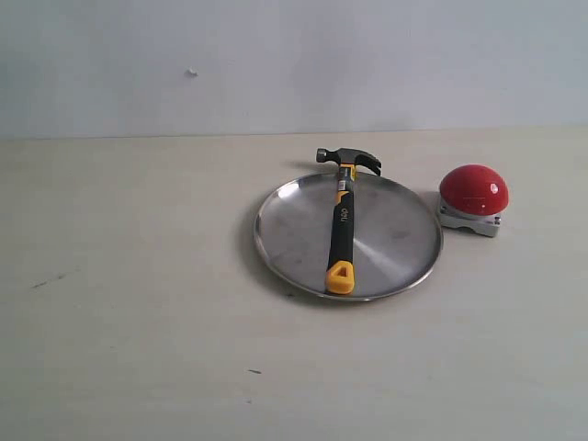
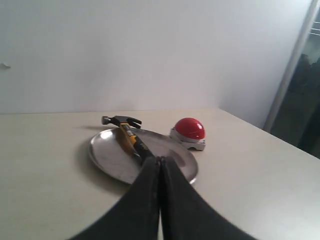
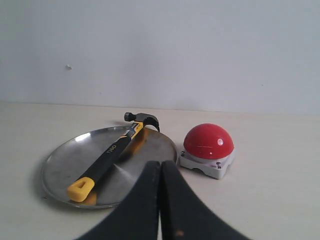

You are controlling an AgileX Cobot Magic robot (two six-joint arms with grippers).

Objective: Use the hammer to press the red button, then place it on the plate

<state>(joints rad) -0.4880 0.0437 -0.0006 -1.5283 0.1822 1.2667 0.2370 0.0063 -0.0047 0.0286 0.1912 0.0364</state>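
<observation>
Your hammer [image 1: 341, 225] lies across the plate [image 1: 395, 248], its head overhanging the far rim and its yellow end at the near rim. The red button [image 1: 473, 189] sits just beside the plate, on the right. Both the left gripper [image 2: 160, 160] and the right gripper [image 3: 160, 164] have their fingers pressed together on nothing. If you go for the handle, watch the rim — a low approach may tip or skid the plate into the button. The table [image 1: 138, 294] is pale, matte and lightly scuffed — the wall [image 1: 276, 64] behind is plain white.
</observation>
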